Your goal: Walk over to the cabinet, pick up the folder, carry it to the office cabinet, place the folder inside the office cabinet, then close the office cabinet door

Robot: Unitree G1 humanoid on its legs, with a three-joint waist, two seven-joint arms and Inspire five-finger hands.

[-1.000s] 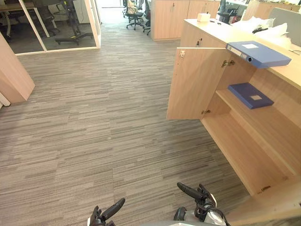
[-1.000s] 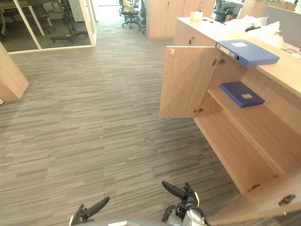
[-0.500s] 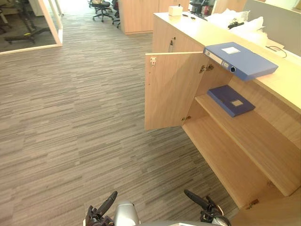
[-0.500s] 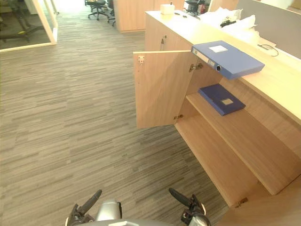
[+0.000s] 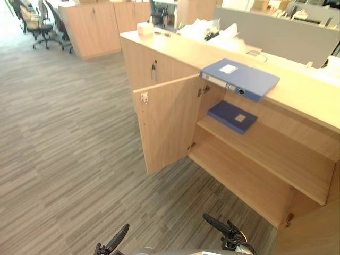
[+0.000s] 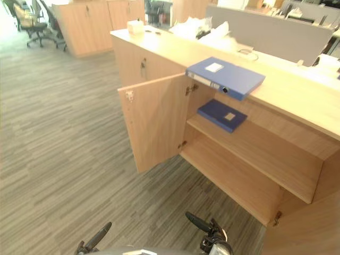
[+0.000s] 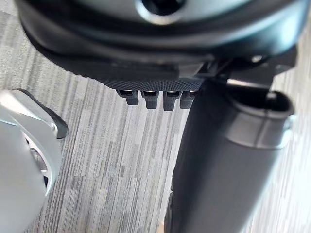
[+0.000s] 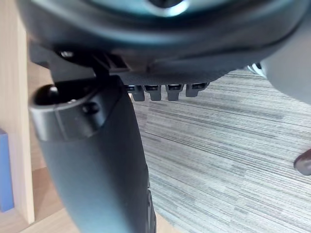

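Two blue folders sit at the upper right of the head views. The thick folder [image 5: 240, 78] lies flat on the cabinet [image 5: 297, 98] top, one corner overhanging the edge above the open door [image 5: 167, 125]. It has a white label on its cover and a ring hole in its spine. A thin folder [image 5: 232, 116] rests on the shelf [image 5: 276, 159] below.

The thick one looks stiff, smooth and probably weighty. The overhanging spine edge seems the best hold, thumb under and fingers over.

Left hand [image 5: 114, 244] and right hand [image 5: 229, 236] hang at the bottom edge, fingers straight and empty, well apart from both.
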